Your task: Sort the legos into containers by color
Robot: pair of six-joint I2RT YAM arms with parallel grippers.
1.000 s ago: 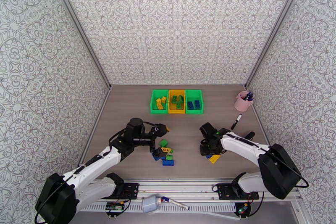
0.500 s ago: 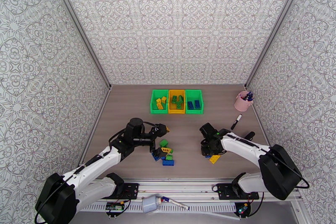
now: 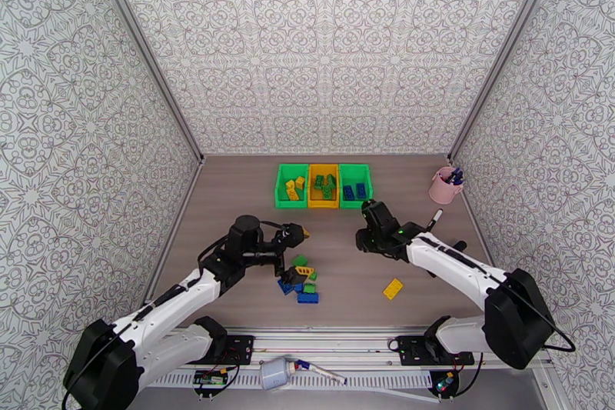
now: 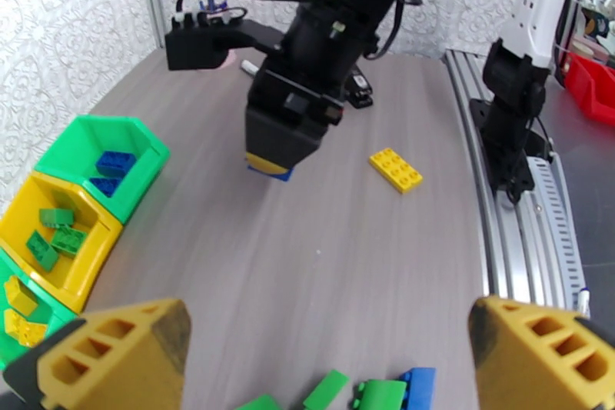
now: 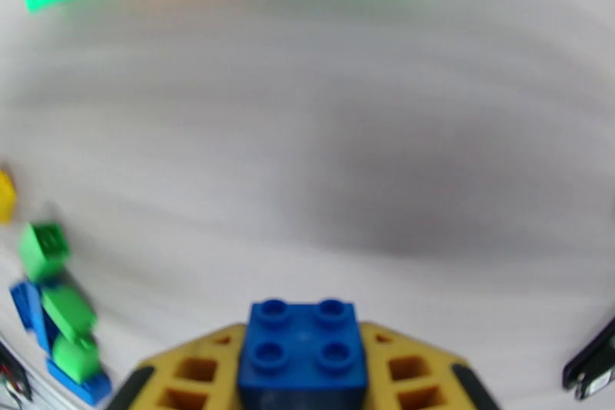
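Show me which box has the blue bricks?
The green box at the right end; the yellow middle box holds green bricks, the left green box yellow bricks.

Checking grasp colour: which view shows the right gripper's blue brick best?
Right wrist: the blue brick sits close up, four studs visible, between yellow fingers. Left wrist shows just its blue edge under the right gripper; from top external that gripper covers it.

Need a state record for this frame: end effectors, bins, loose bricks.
left end effector: open, empty, by brick pile
right end effector: shut on blue brick
left green bin: yellow bricks
yellow bin: green bricks
right green bin: blue bricks
loose: yellow plate, lying alone
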